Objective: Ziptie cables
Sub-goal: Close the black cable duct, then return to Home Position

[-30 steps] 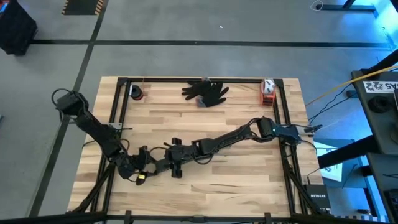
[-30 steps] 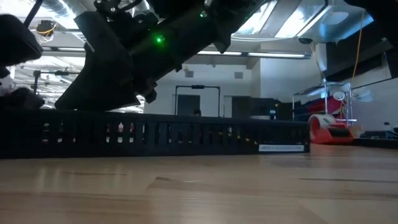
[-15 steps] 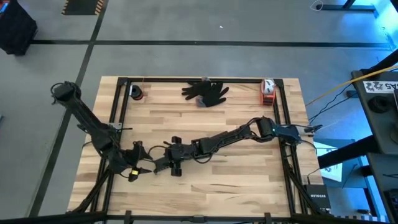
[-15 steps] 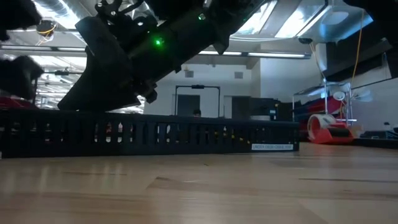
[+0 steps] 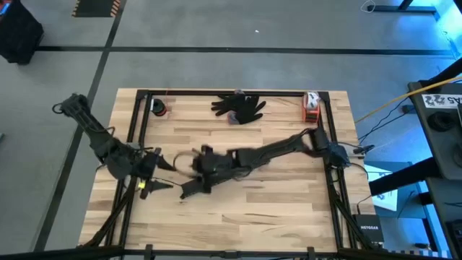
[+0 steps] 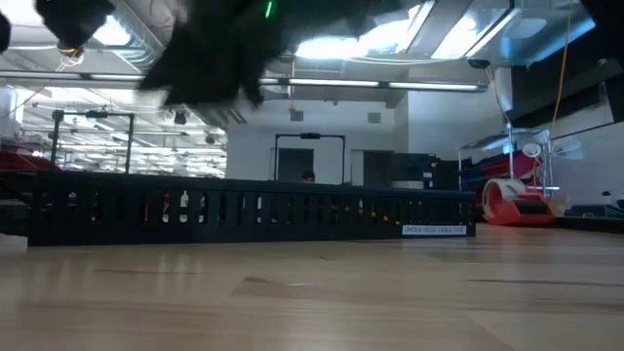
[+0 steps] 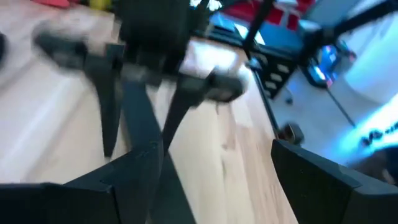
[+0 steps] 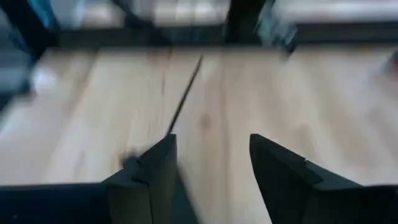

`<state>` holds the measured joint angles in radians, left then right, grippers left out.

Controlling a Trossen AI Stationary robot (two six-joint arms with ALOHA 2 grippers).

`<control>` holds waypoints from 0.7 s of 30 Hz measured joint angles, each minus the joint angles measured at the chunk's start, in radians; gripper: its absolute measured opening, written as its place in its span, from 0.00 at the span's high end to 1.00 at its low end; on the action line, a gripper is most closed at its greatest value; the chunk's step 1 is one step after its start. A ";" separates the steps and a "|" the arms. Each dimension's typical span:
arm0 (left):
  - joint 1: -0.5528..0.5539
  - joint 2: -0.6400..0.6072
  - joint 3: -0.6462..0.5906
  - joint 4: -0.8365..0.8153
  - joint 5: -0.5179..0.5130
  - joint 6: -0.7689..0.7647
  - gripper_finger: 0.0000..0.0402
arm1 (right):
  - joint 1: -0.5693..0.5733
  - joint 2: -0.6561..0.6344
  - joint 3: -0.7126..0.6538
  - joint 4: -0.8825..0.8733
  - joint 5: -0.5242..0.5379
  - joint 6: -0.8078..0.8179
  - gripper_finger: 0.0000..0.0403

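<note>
The black slotted channel (image 6: 253, 212) lies flat on the wooden table, across the low view; in the high view it shows as a short dark bar (image 5: 196, 188). My right gripper (image 5: 201, 167) hangs open above its far end, fingers pointing down, blurred in the left wrist view (image 7: 142, 118). My left gripper (image 5: 149, 177) is open near the table's left edge, and the channel (image 7: 152, 168) runs toward its fingers. A thin straight dark strip (image 8: 184, 99) lies on the table ahead of my right gripper (image 8: 211, 168). The high view plainly shows cables along my arms.
A black glove (image 5: 240, 107) lies by the far edge. A red and white dispenser (image 5: 310, 105) sits at the far right corner, and a small dark roll (image 5: 158, 107) at the far left. A black frame (image 5: 138, 123) borders the table. Bare wood stretches along the near side.
My left gripper has risen. My right gripper has risen and shifted toward the far edge, still showing at the top of the low view. The channel slid a little, first leftward and then back to the right, and its left end now shows.
</note>
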<state>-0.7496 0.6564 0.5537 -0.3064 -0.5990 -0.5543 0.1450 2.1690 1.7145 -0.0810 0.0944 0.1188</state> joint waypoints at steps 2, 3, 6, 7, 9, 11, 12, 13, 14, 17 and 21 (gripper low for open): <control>0.046 -0.032 0.000 0.001 0.000 0.023 0.27 | -0.022 -0.050 0.000 -0.041 -0.001 0.000 0.52; 0.068 -0.046 -0.001 0.001 0.000 0.036 0.27 | -0.034 -0.070 0.000 -0.057 -0.005 0.000 0.52; 0.137 -0.086 -0.001 0.001 0.000 0.076 0.27 | -0.078 -0.129 -0.002 -0.121 -0.012 0.001 0.52; 0.159 -0.098 -0.002 0.000 0.001 0.097 0.27 | -0.095 -0.151 -0.001 -0.137 -0.028 0.002 0.52; 0.200 -0.119 -0.005 0.003 0.002 0.148 0.27 | -0.131 -0.198 -0.003 -0.200 -0.080 0.003 0.52; 0.246 -0.140 -0.008 0.000 0.004 0.190 0.27 | -0.168 -0.240 -0.023 -0.225 -0.131 0.003 0.52; 0.268 -0.151 -0.010 0.001 0.004 0.207 0.27 | -0.185 -0.265 -0.047 -0.242 -0.153 0.004 0.52; 0.288 -0.164 -0.015 0.003 0.004 0.222 0.27 | -0.202 -0.286 -0.071 -0.243 -0.167 0.004 0.52; 0.307 -0.179 -0.023 0.005 0.004 0.225 0.27 | -0.220 -0.313 -0.099 -0.228 -0.172 0.004 0.52; 0.345 -0.228 -0.055 0.008 0.004 0.225 0.27 | -0.269 -0.401 -0.187 -0.200 -0.176 0.011 0.52; 0.363 -0.293 -0.096 0.013 0.012 0.226 0.27 | -0.311 -0.489 -0.303 -0.146 -0.175 0.025 0.52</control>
<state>-0.3863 0.3637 0.4579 -0.2938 -0.5873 -0.3287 -0.1662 1.6796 1.4114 -0.2272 -0.0805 0.1439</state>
